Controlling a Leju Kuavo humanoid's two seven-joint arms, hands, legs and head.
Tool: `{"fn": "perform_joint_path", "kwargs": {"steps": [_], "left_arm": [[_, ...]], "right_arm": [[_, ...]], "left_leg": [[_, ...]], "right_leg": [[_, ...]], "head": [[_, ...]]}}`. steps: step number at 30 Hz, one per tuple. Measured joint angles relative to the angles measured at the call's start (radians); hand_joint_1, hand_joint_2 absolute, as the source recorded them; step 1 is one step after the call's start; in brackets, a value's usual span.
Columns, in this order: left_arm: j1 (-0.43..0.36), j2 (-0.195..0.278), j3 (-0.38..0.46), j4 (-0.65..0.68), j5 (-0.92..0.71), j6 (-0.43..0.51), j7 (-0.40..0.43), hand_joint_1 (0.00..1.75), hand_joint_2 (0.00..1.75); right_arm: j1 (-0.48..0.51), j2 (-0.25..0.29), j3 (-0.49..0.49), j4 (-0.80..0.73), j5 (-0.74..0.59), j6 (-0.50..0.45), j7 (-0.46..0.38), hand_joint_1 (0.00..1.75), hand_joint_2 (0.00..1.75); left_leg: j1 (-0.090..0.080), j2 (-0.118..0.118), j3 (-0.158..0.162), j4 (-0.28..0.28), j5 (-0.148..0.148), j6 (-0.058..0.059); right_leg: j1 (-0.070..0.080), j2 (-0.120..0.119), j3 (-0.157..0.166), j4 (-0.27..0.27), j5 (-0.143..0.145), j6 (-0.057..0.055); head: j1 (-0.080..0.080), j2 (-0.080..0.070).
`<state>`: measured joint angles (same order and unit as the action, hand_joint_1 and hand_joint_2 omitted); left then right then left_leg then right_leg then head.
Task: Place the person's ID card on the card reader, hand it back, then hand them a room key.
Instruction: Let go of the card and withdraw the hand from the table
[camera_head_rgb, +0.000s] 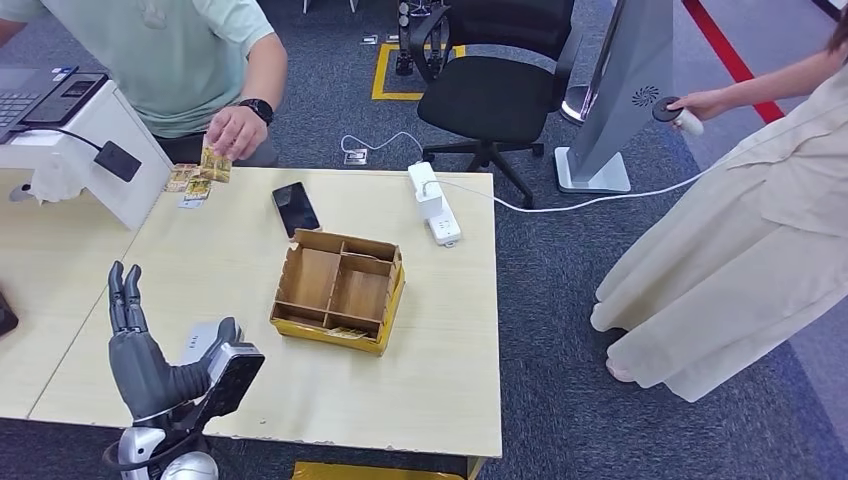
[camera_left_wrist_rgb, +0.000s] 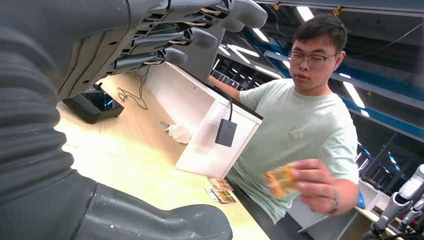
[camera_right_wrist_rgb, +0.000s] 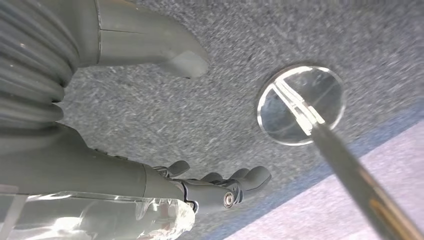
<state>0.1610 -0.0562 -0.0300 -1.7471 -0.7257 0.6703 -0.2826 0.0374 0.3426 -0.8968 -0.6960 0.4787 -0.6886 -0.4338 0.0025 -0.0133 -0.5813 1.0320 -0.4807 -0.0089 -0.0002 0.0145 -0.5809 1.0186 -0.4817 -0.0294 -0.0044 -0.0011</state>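
Room key card (camera_head_rgb: 214, 165), likely the one in the person's hand (camera_head_rgb: 236, 131): thin, stiff, light, slippery; pinch its free edge. Left robot hand (camera_head_rgb: 140, 350) spread wide, empty; right robot hand (camera_right_wrist_rgb: 165, 175) loosely apart, empty.

Mock reception desk in lab: white counter (camera_head_rgb: 110, 140), office chair (camera_head_rgb: 490, 95), floor tape (camera_head_rgb: 385, 70).

Bare tabletop (camera_head_rgb: 240, 300) lies lower left of the cardboard divider box (camera_head_rgb: 338, 290) (centre); phone (camera_head_rgb: 296, 208) blocks upper-middle.

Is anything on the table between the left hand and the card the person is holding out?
Yes: a few flat cards lie between the left hand and the card; the box sits off to the side.
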Motion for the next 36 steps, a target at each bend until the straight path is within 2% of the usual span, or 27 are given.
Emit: {"fn": "perform_joint_path", "kwargs": {"steps": [11,18,23,29,36], "left_arm": [[0.020,-0.043,0.008,0.001,0.076,0.000,-0.032,0.00,1.75],[0.037,-0.048,0.007,0.001,0.047,0.000,-0.014,0.00,1.75],[0.038,-0.049,0.005,0.003,0.034,0.000,-0.011,0.00,1.75],[0.036,-0.041,0.004,0.007,-0.004,0.000,-0.010,0.00,1.75],[0.037,-0.014,0.005,0.001,-0.067,0.000,0.004,0.00,1.75]], "right_arm": [[0.125,0.000,0.229,-0.239,-0.140,0.012,0.068,0.00,1.75],[0.210,0.007,0.397,-0.471,-0.262,0.039,0.098,0.00,1.75],[0.242,0.008,0.494,-0.603,-0.302,0.070,0.100,0.00,1.75],[0.253,0.008,0.551,-0.691,-0.303,0.093,0.104,0.00,1.75],[0.261,0.008,0.558,-0.720,-0.269,0.110,0.099,0.00,1.75]], "left_leg": [[0.000,-0.001,-0.001,0.000,0.000,0.000],[0.000,-0.001,0.000,0.000,0.000,0.000],[0.000,-0.001,0.000,0.000,0.000,0.000],[0.000,-0.001,0.000,0.000,0.000,0.000],[0.000,-0.001,0.000,0.000,0.000,0.000]], "right_leg": [[0.000,-0.001,0.000,0.000,0.000,0.000],[0.000,-0.001,0.000,0.000,0.000,0.000],[0.000,-0.001,0.000,0.000,0.000,0.000],[0.000,-0.001,0.000,0.000,0.000,0.000],[0.000,-0.001,0.000,0.000,0.000,0.000]], "head": [[0.000,0.000],[-0.001,0.000],[0.000,0.000],[0.000,0.000],[0.000,0.000]]}}
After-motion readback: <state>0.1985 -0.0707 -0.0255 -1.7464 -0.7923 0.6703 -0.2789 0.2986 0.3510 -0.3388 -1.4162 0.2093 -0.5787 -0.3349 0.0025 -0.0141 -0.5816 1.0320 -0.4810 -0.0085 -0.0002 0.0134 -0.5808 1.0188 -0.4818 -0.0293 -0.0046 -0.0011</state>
